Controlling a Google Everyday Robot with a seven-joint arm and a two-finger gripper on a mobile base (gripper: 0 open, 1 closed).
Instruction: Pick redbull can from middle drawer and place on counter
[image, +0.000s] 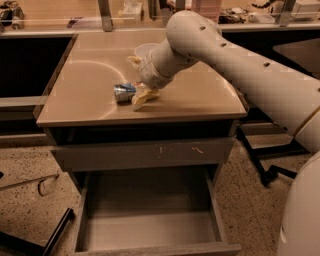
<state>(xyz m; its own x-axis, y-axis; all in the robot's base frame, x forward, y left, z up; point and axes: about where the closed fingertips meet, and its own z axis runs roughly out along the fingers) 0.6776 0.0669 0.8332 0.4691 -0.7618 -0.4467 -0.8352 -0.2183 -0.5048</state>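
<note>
One can (123, 92) is accounted for: it lies on its side on the counter (85, 80), left of centre and toward the near edge, its shiny end turned left. The gripper (137, 96) sits just right of the can, touching it or very nearly. It is open, not clamped on the can. The arm (235, 60) reaches in from the right and passes in front of a white bowl (141, 49) at the far side. Below, the drawer (145, 232) stands pulled out toward the near side with its flat bottom bare and no can in it. The scratched front (145, 154) above it is shut. Assessment: the lift from the drawer and the carry appear complete, and the can appears set down. What remains is to draw the arm clear. A can on its side may roll if nudged.
</note>
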